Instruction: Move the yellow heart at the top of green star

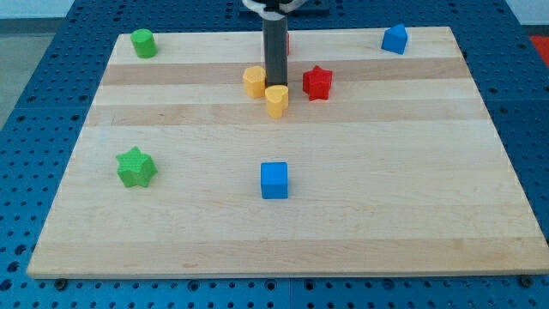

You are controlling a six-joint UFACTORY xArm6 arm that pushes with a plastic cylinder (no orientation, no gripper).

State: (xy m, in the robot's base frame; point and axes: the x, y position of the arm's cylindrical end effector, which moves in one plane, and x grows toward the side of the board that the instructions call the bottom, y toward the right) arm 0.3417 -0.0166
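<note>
The yellow heart (pixel 276 99) lies on the wooden board a little above its middle. The dark rod comes down from the view's top, and my tip (pixel 275 83) rests right behind the heart's upper edge, touching or nearly touching it. The green star (pixel 135 166) lies far off at the view's left, lower down than the heart. A second yellow block (pixel 254 81), hexagonal in shape, sits just to the left of the rod.
A red star (pixel 317 82) sits just right of the rod. A blue cube (pixel 274 180) lies below the heart. A green cylinder (pixel 143 43) is at the top left and a blue block (pixel 395 39) at the top right. A red block is mostly hidden behind the rod.
</note>
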